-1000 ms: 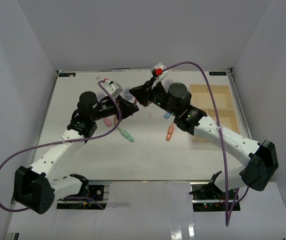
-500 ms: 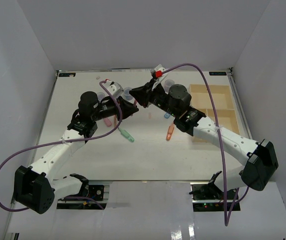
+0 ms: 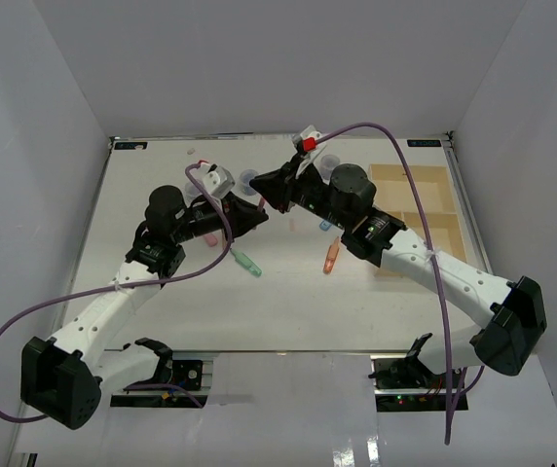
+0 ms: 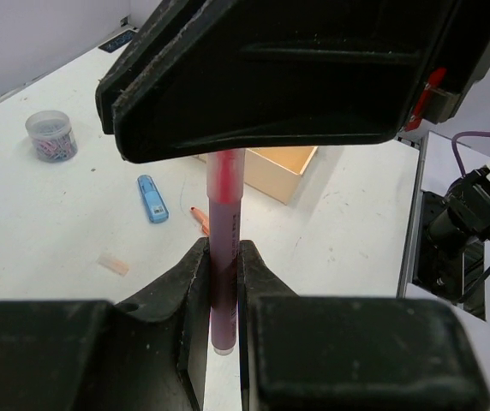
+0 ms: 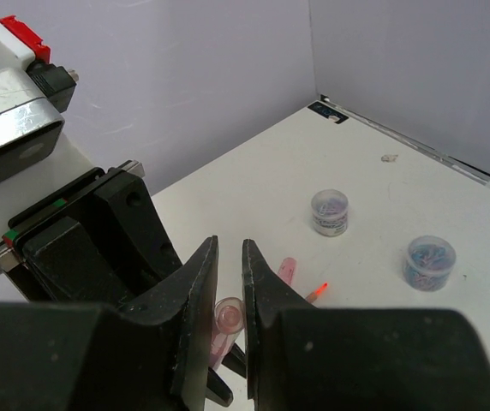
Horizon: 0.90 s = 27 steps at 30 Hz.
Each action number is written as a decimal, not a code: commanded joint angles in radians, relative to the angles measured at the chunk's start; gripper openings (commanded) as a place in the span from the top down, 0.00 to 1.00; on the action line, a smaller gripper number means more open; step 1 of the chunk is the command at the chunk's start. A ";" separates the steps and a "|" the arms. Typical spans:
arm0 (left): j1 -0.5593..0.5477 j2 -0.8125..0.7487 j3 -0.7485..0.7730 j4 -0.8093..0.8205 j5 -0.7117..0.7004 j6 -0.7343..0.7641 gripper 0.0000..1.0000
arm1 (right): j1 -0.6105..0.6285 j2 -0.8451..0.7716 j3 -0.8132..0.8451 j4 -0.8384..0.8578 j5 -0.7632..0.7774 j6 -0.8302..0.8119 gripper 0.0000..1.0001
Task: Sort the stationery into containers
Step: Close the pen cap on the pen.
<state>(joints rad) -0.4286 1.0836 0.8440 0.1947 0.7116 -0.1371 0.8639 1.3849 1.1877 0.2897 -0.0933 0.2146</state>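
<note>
A pink pen [image 4: 225, 231] is held in the air between my two grippers, which face each other tip to tip over the back middle of the table. My left gripper [image 4: 224, 257] is shut on the pen's lower part. My right gripper [image 5: 230, 257] is shut on its other end [image 5: 228, 315]. In the top view the left gripper [image 3: 257, 216] and the right gripper [image 3: 269, 187] meet, and only a sliver of the pen shows. The beige wooden tray [image 3: 420, 209] lies at the right.
On the table lie a green marker [image 3: 246, 262], an orange marker [image 3: 331, 257], a blue stubby piece [image 4: 152, 198] and a pink piece [image 5: 285, 270]. Round pots [image 5: 330, 211] [image 5: 429, 261] stand towards the back. The right arm's purple cable arches over the tray side.
The left arm's elbow and base link have shifted slightly left and down. Both grippers stay shut on the pen at about the same spot.
</note>
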 commanded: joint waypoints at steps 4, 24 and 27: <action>0.021 -0.149 0.003 0.370 0.024 -0.067 0.94 | 0.049 0.043 -0.091 -0.452 -0.063 -0.004 0.92; -0.044 -0.073 -0.181 0.259 0.086 -0.236 0.83 | 0.049 -0.012 -0.145 -0.163 0.093 0.000 0.92; -0.044 -0.057 -0.171 0.256 0.086 -0.249 0.77 | 0.049 -0.007 -0.154 -0.132 0.133 -0.009 0.92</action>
<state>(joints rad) -0.4683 1.0527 0.6209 0.3096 0.7620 -0.3458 0.9104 1.3582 1.0801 0.2398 -0.0166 0.2729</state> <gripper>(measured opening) 0.236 0.199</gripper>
